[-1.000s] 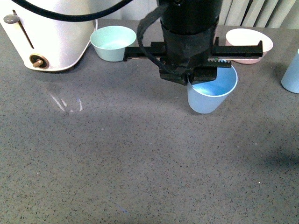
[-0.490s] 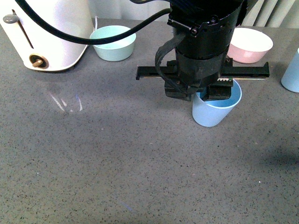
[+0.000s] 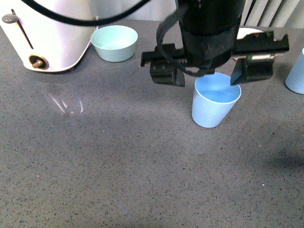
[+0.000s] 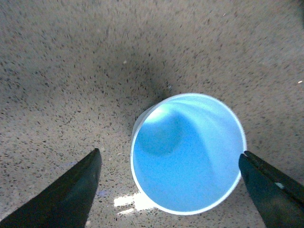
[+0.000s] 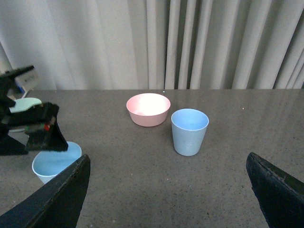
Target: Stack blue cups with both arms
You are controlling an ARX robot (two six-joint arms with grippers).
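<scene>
One blue cup (image 3: 216, 102) stands upright on the grey table, a little right of the middle. My left gripper (image 3: 209, 73) hangs just above it, open, one finger on each side of the rim and neither touching. The left wrist view looks straight down into this cup (image 4: 187, 152), which sits between the spread fingers (image 4: 71, 194) of that gripper (image 4: 169, 153). The second blue cup (image 3: 297, 73) stands at the table's right edge. In the right wrist view this cup (image 5: 189, 131) is ahead of my open, empty right gripper (image 5: 168, 159), well apart from it.
A white toaster (image 3: 47, 33) fills the back left. A mint-green bowl (image 3: 114, 42) stands beside it. A pink bowl (image 5: 148, 109) stands at the back, close to the second cup and largely hidden behind the left arm in the front view. Curtains hang behind the table.
The left gripper's fingers have spread wide off the cup's rim, letting it go, and the gripper has risen a little. The cup stands free on the table.
</scene>
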